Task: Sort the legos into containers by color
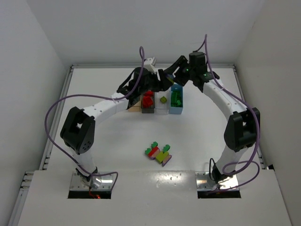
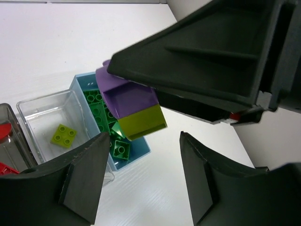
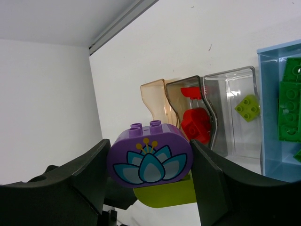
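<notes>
Table [image 1: 94,141] — grey bin [image 1: 148,111] red legos [image 3: 195,123], blue bin [image 3: 268,141] green legos [image 3: 289,108] | right tool [image 3: 150,174] clamps brick [image 3: 149,157] | left tool [image 2: 143,160] spread

Purple brick [image 3: 149,153], teal lotus print, lime piece [image 3: 164,195] beneath. Grey bin [image 3: 173,92]: red bricks [image 3: 195,125]; clear bin [image 3: 225,77]: lime brick [image 3: 248,108]; blue bin [image 3: 268,117]: green bricks [image 3: 289,108]. Six-o'clock cluster [image 1: 159,154] possibly pink-edged.
</notes>
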Motion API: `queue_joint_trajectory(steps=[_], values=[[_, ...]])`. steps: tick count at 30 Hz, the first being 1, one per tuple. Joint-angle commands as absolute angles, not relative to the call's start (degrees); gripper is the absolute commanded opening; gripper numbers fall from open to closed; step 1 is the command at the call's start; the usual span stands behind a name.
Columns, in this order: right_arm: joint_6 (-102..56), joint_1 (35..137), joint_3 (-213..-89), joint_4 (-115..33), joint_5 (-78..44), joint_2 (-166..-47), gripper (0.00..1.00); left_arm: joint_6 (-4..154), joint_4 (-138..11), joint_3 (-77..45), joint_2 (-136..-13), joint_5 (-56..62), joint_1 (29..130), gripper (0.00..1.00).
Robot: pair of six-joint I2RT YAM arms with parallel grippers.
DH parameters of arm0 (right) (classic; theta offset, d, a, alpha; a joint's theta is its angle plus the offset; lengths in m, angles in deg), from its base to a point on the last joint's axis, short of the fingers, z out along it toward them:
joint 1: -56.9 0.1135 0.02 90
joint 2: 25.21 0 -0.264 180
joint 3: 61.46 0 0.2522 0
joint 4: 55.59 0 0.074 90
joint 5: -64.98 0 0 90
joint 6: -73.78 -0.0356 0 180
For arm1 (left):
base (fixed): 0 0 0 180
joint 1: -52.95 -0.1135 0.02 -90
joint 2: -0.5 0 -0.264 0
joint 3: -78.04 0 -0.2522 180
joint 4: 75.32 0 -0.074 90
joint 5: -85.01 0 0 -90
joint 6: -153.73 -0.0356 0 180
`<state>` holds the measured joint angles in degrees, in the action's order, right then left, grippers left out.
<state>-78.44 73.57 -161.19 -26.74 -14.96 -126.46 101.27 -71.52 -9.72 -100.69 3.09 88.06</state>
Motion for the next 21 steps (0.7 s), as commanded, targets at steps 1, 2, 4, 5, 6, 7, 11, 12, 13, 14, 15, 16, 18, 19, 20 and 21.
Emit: queue_joint_trajectory(steps=[1,2,4,5,6,7,11,12,13,14,15,16,18,19,20,21], values=[[-79.9,74.0,-160.6,-29.7,-14.7,-123.2,0.0,101.0,-73.6,-6.5,-101.9,1.8,88.4,0.66],[-80.4,74.0,-160.0,-29.7,-14.7,-122.5,0.0,101.0,-74.1,-5.9,-101.9,1.8,88.4,0.66],[-80.4,74.5,-158.9,-29.7,-14.7,-122.5,0.0,101.0,-74.1,-5.2,-102.9,1.8,88.4,0.66],[-80.9,74.5,-158.9,-29.7,-14.7,-122.0,0.0,101.0,-74.1,-5.2,-102.9,1.8,88.4,0.65],[-80.9,74.5,-158.9,-29.7,-14.7,-122.0,0.0,101.5,-74.1,-4.7,-102.9,1.8,88.4,0.64],[-80.9,74.5,-158.4,-29.7,-14.7,-122.0,0.0,101.5,-74.1,-4.7,-103.6,1.8,88.4,0.62],[-80.9,74.5,-158.4,-30.2,-14.7,-121.4,0.0,101.5,-74.1,-4.2,-104.1,1.8,88.4,0.52],[-80.9,74.5,-157.8,-30.2,-14.7,-121.4,0.0,101.5,-74.1,-4.2,-104.1,2.3,88.4,0.42],[-80.9,74.5,-157.8,-30.2,-14.7,-121.4,0.0,101.5,-74.1,-4.2,-104.1,2.9,88.4,0.35],[-80.9,74.5,-157.8,-30.2,-14.7,-121.4,0.0,101.5,-74.1,-4.2,-104.1,2.9,88.4,0.28],[-80.9,74.5,-157.8,-30.2,-14.7,-121.4,0.0,101.5,-74.1,-4.2,-104.1,3.5,88.4,0.23],[-80.9,74.5,-157.8,-30.2,-15.4,-121.4,0.0,101.5,-74.1,-4.2,-104.1,3.5,88.4,0.12],[-80.9,74.0,-157.8,-31.5,-16.3,-121.4,0.0,101.5,-74.1,-6.3,-103.6,4.1,88.9,0.06],[-80.9,74.0,-158.5,-31.5,-16.8,-122.0,0.0,102.0,-74.1,-7.1,-103.6,4.1,88.9,0.04],[-80.9,73.4,-158.5,-31.5,-17.7,-122.7,0.0,102.1,-74.1,-7.8,-102.2,4.1,89.4,0.01],[-80.9,73.4,-159.3,-32.0,-17.7,-122.7,0.0,102.1,-74.1,-9.3,-102.2,4.1,89.4,0.01]])
